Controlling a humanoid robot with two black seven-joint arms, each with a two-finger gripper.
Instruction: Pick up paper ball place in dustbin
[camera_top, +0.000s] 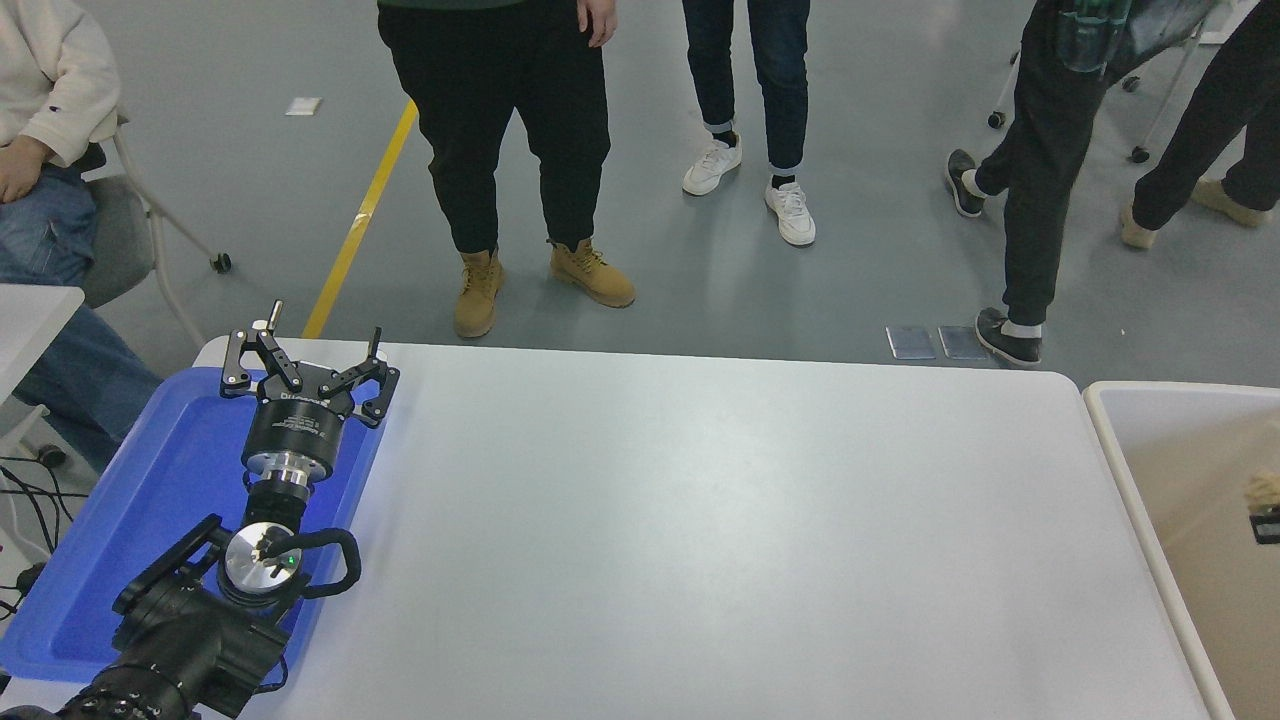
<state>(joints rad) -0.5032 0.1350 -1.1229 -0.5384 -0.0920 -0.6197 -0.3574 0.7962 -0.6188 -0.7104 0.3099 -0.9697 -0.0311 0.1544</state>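
Tan paper ball (1263, 489) over cream dustbin (1120, 455)

Print on the left claw (305, 362) body is too small to read.
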